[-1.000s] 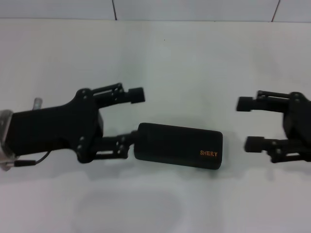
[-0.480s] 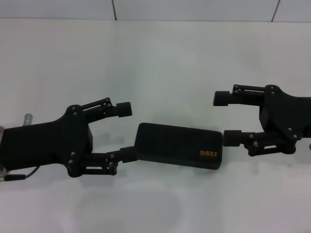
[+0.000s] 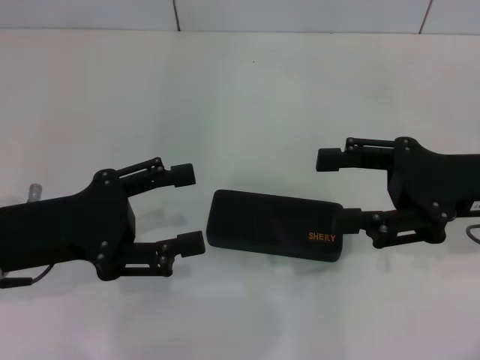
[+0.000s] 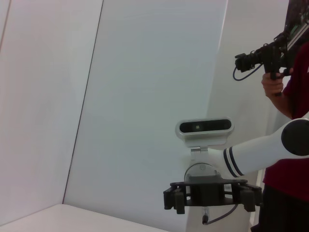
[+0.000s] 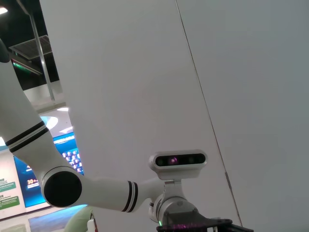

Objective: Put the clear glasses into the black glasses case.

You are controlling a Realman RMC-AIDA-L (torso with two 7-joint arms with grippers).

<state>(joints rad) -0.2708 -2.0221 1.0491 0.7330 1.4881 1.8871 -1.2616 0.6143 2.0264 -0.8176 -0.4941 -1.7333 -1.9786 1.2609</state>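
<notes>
1. Both tools are spread wide and hold nothing. My left tool [image 3: 187, 210] hovers just off the left end of the flat black rectangular glasses case with rounded corners and orange lettering [image 3: 274, 225]. My right tool [image 3: 336, 189] is over the case's right end, and its lower finger [image 3: 354, 218] is well above that end, not touching it.
2. That black glasses case lies shut on the white table [image 3: 247, 97], between my two tools, with its long side running across in front of me.
3. I cannot find the fully transparent clear glasses in any view. They may be inside the shut case, or somewhere I cannot see.
4. I judge the step in hand to be either checking or settling the shut case, or opening it, so I will not assume which.
5. If I steady it, I should press squarely on the short right end and keep the finger low, so the case does not skid or turn.
6. If I must lift the lid, I cannot tell where the seam runs, so I would bring my left tool in slowly and level.
7. Neither wrist view shows the case, so I will steer by the head view.
</notes>
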